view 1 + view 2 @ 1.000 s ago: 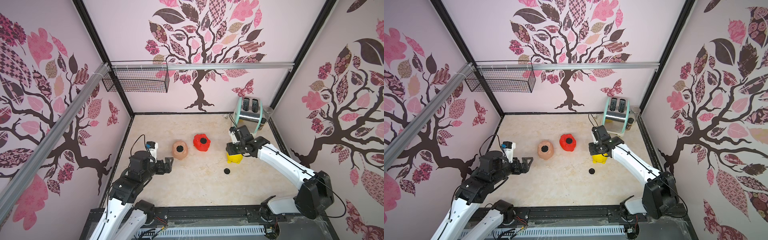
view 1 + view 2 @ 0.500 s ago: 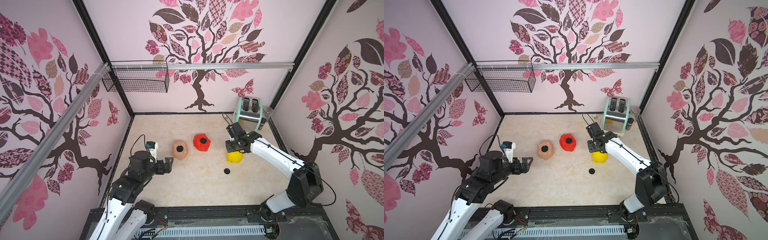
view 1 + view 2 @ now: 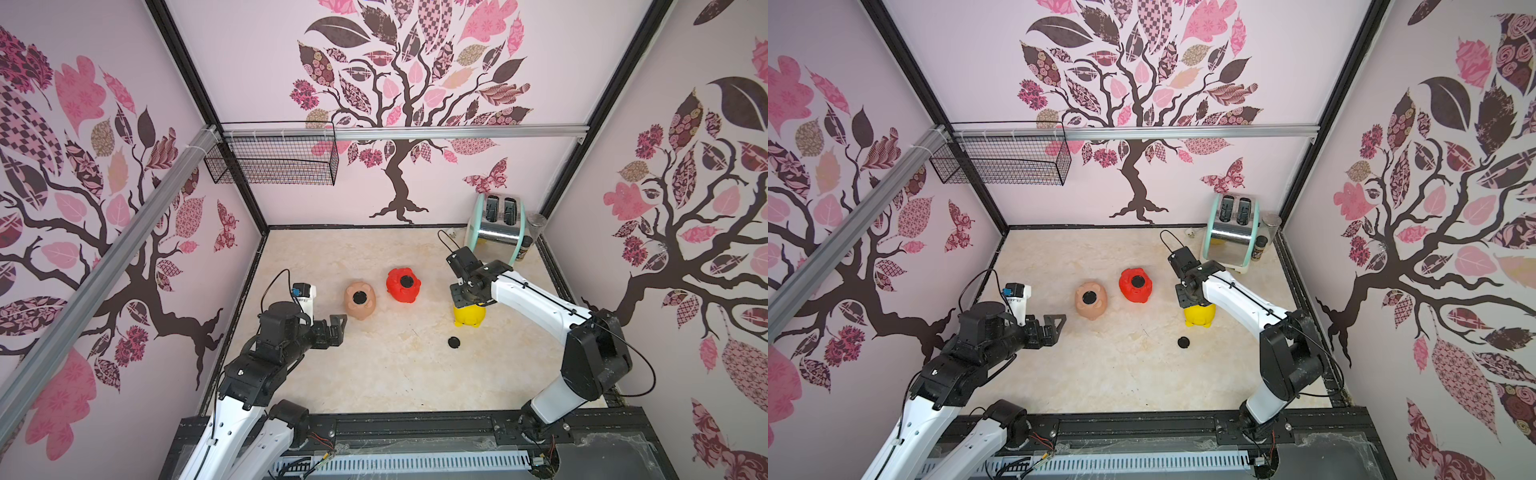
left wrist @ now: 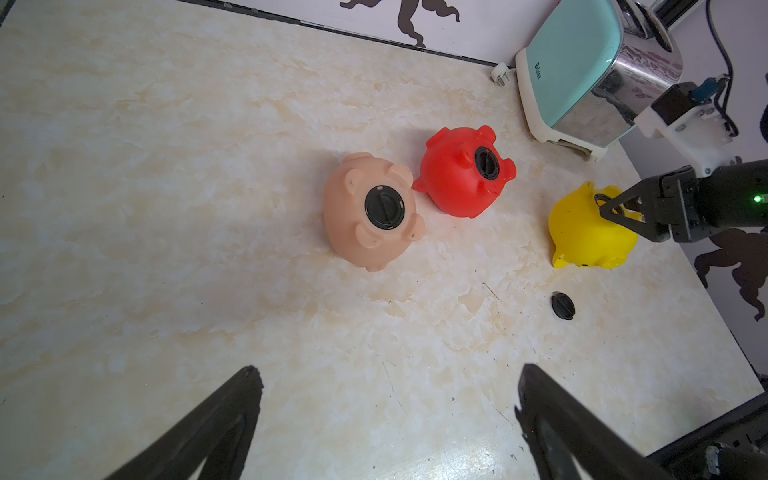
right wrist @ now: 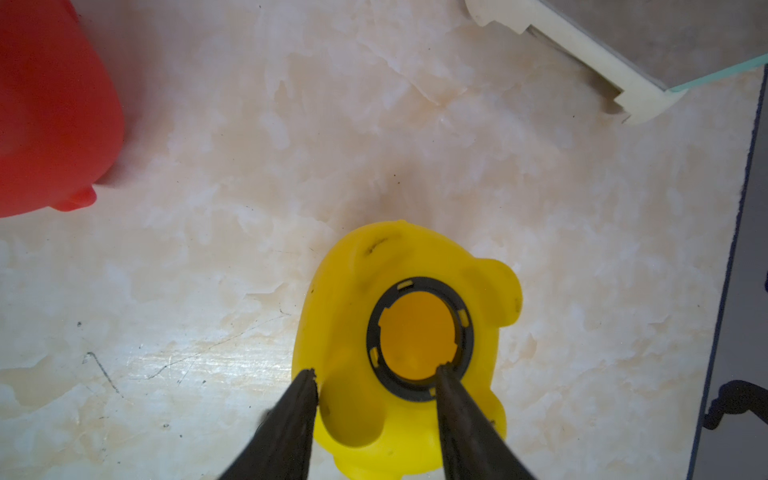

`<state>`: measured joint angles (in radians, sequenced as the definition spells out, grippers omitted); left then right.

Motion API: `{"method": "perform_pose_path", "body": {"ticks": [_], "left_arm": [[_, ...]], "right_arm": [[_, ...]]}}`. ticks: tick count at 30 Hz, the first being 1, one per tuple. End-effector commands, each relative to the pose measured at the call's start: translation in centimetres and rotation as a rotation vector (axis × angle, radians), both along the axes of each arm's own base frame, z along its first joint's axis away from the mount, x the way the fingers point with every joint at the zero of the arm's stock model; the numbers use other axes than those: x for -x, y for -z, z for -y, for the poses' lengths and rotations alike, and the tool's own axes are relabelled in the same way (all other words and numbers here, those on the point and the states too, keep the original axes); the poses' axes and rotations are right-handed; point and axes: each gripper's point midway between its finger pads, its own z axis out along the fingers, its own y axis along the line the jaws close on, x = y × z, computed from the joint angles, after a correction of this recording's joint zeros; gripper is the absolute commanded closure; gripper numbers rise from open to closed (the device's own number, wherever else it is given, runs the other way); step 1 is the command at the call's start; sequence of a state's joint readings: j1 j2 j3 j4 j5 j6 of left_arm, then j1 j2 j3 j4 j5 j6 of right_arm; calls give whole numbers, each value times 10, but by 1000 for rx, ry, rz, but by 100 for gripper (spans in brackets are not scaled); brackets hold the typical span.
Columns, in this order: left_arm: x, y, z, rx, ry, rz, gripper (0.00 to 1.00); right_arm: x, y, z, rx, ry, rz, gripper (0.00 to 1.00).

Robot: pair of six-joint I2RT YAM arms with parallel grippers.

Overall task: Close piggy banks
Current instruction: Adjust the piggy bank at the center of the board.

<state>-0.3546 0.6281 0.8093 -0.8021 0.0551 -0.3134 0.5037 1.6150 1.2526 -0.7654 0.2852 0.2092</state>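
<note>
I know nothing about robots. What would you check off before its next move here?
1. Peach piggy bank plugged: ok.
2. Red piggy bank plugged: ok.
3. Yellow piggy bank closed: not ok, its belly hole is open and faces up.
4. Black plug reachable: ok, it lies loose near the yellow one.
5. Right gripper free to fetch the plug: not ok, its jaws straddle the yellow bank's wall at the hole.
6. Left gripper free: ok, jaws open and empty.

Glossy plastic yellow pig, smooth marbled tabletop, chrome toaster
</note>
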Motion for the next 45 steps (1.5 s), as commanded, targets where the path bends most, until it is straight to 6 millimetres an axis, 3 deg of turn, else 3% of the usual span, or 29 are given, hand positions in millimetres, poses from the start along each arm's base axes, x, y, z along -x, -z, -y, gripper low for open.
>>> {"method": "perform_pose_path", "body": {"ticks": [1,25,31,37,41,45], "left_arm": [[0,0,2,0,12,10,2],[-1,0,3,0,16,9,2],[-1,0,3,0,14,8,2],[-1,-1,3,0,18,11,2],[0,-1,4,4,22,14,2],[0,-2,6,6,39,15,2]], "right_arm": [[1,-7,1,29,-13,0,50],[22,3,10,56,-38,-65,50],[24,-25,-9,-102,-64,7,46],[36,-46,-5,-183,-29,96,28],[52,-33,-1,-255,13,110,25],[65,-7,10,-240,74,85,24]]}}
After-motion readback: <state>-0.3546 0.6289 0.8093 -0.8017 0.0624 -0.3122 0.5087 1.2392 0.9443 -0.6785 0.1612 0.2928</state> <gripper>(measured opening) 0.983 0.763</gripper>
